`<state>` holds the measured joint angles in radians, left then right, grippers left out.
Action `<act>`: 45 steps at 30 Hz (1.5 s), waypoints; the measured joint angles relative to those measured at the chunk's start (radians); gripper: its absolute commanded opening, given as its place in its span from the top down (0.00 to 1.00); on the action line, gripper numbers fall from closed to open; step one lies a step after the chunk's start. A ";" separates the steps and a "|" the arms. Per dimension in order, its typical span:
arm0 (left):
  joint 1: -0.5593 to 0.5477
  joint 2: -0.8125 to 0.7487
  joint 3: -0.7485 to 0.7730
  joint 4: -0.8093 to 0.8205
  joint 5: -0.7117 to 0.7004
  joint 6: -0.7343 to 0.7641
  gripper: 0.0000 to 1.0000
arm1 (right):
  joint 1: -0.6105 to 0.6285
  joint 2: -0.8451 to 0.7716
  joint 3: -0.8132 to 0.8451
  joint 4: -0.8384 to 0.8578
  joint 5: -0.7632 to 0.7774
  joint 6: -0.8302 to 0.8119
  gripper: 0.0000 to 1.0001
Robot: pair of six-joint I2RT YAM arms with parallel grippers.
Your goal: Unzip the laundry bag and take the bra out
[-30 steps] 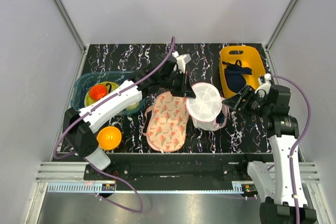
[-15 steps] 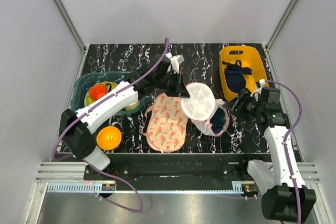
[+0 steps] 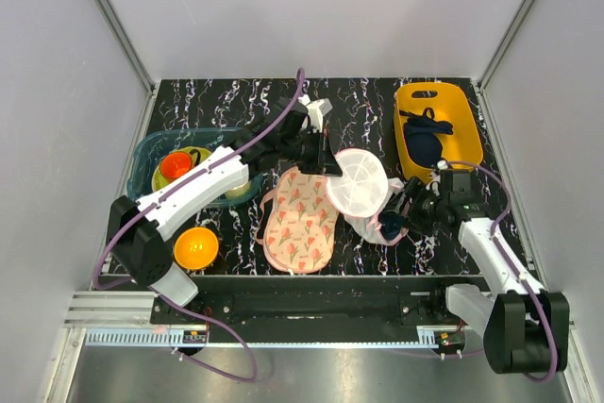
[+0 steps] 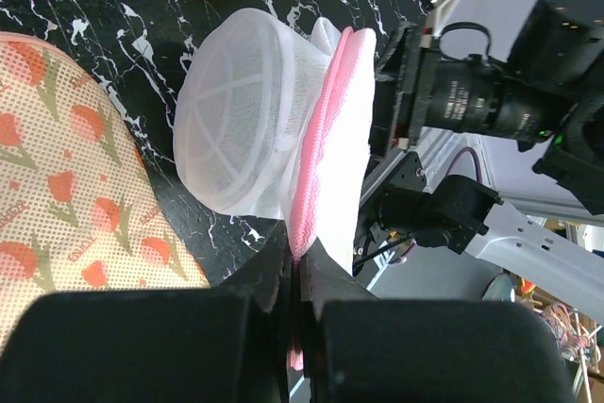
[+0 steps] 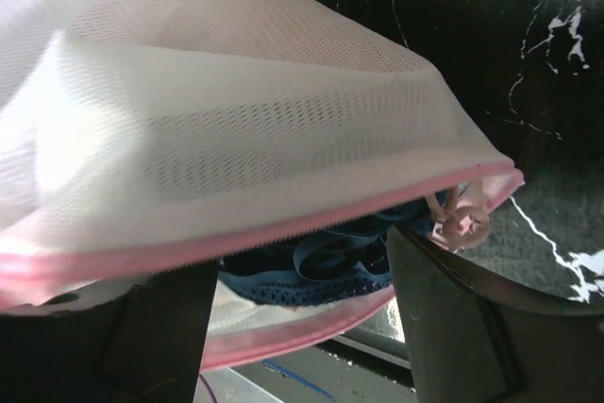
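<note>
The laundry bag (image 3: 363, 191), white mesh with pink zipper trim, is lifted and tilted at the table's middle. My left gripper (image 3: 327, 164) is shut on its pink rim (image 4: 316, 195). The bag's mouth gapes toward my right gripper (image 3: 403, 211), which is open with a finger on each side of the opening (image 5: 302, 276). Inside the mouth a dark navy garment (image 5: 321, 266) shows, also seen from above (image 3: 389, 225). Thin pink straps (image 5: 460, 217) hang at the mouth's right end. The pale pink body of the bra is hidden.
A floral peach pad (image 3: 300, 217) lies left of the bag. A yellow bin (image 3: 453, 101) holding a navy garment stands at the back right. A teal tray (image 3: 146, 153) with an orange cup and an orange bowl (image 3: 196, 247) are on the left.
My right gripper has moved down to the bag's mouth. My left gripper has pulled the bag's rim slightly left, and the navy garment now shows in the opening.
</note>
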<state>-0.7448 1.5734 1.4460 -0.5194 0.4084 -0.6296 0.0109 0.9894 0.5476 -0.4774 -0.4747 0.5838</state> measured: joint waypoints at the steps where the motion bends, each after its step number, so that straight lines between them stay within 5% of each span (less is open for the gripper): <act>1: 0.000 0.000 0.000 0.002 0.000 0.000 1.00 | 0.016 0.021 -0.008 0.021 0.006 0.008 0.26; 3: 0.000 0.000 0.000 0.006 0.000 -0.001 1.00 | 0.038 0.062 -0.015 0.057 0.015 0.020 0.51; 4: 0.000 0.000 0.000 0.007 0.000 0.000 1.00 | 0.048 0.087 -0.017 0.079 0.023 0.028 0.82; 5: 0.000 0.000 0.000 0.010 0.000 -0.001 1.00 | 0.053 0.104 -0.018 0.097 0.028 0.031 1.00; 14: 0.008 -0.008 0.000 0.018 0.000 -0.001 1.00 | 0.060 -0.051 0.012 0.047 0.121 0.045 1.00; 19: 0.039 -0.034 -0.005 0.040 0.008 -0.014 1.00 | 0.060 -0.257 0.223 -0.105 0.187 0.032 1.00; 25: 0.069 -0.047 -0.007 0.074 0.011 -0.031 1.00 | 0.060 -0.294 0.546 -0.201 0.229 0.011 1.00; 35: 0.087 -0.047 -0.035 0.102 0.020 -0.036 1.00 | 0.060 -0.160 0.803 -0.232 0.340 -0.039 1.00; 45: 0.088 -0.046 -0.049 0.120 0.052 -0.043 1.00 | 0.051 0.175 0.952 -0.134 0.478 -0.132 1.00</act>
<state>-0.6571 1.5272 1.3972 -0.3996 0.4603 -0.6731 0.0616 1.1645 1.4994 -0.6117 0.0032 0.4519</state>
